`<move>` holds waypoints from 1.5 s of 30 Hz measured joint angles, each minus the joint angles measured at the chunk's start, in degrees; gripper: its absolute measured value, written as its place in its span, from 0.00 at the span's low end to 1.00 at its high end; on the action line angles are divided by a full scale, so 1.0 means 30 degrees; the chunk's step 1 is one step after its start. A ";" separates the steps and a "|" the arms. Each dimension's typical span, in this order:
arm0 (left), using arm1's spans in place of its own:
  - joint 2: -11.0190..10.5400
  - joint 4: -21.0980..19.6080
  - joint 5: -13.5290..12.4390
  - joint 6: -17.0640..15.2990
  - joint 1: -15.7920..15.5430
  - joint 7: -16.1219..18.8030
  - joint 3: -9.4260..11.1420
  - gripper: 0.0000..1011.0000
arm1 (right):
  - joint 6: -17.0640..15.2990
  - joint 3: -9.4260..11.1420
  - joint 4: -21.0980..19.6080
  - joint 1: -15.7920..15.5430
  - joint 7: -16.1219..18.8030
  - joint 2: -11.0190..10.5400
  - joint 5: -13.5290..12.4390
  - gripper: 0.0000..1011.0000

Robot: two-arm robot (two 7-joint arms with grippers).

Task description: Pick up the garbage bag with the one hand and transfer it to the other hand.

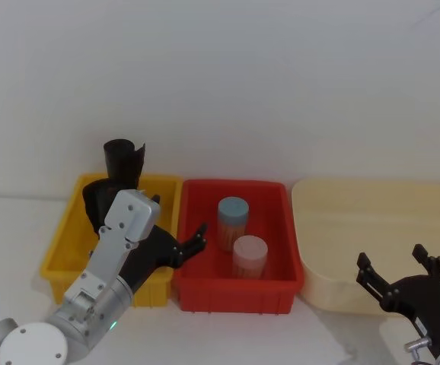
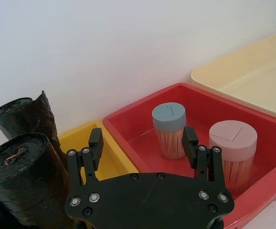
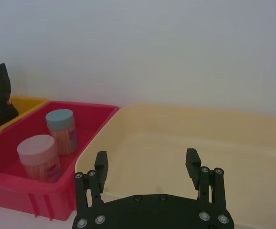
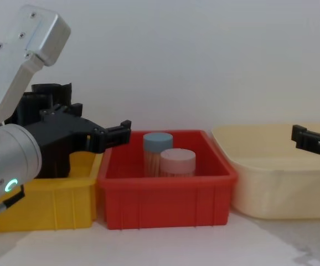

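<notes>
The garbage bag, a black glossy roll, stands in the yellow bin; the left wrist view shows it close up as garbage bag. Behind it stands another black roll with a wavy top edge. My left gripper, on the arm with the green ring light, hangs open just right of the bag and apart from it. One finger is over the yellow bin, the other over the red bin's left wall, left gripper. My right gripper is open and holds nothing, at the cream bin's near rim, right gripper.
A red bin in the middle holds a blue-lidded jar and a pink-lidded jar of sticks. A large cream bin sits to the right. All three stand in a row against a white wall.
</notes>
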State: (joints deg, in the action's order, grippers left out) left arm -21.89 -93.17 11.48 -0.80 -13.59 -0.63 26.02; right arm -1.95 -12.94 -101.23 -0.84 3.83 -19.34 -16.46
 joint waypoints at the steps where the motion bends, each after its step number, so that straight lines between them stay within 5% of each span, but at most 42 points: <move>1: -0.0001 0.0001 0.0001 0.0000 -0.0001 0.0000 0.0001 0.99 | 0.0001 0.0000 0.0000 0.0000 0.0000 0.0001 0.0000 0.99; 12: 0.0000 0.0000 0.0001 0.0000 0.0000 0.0000 0.0000 0.99 | -0.0128 0.0148 -0.0288 -0.0175 0.0301 -0.0218 -0.0115 0.99; 27: -0.0001 0.0000 -0.0001 -0.0001 -0.0001 0.0001 0.0001 0.99 | -0.1585 0.0241 -0.1575 -0.0130 0.2735 -0.1608 -0.1064 0.99; 35: -0.0001 -0.0001 0.0000 0.0000 -0.0001 0.0001 0.0000 0.99 | -0.2825 -0.0560 -0.1501 0.1191 0.4247 -0.2135 -0.1384 0.99; 45: -0.0001 -0.0001 0.0000 0.0000 -0.0001 0.0001 0.0000 0.99 | -0.4882 -0.2234 0.0204 0.4245 0.5993 -0.1974 -0.1479 0.99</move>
State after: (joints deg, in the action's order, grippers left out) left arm -21.90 -93.18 11.48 -0.80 -13.59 -0.62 26.02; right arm -16.60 -19.64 -100.62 11.89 21.81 -25.26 -20.90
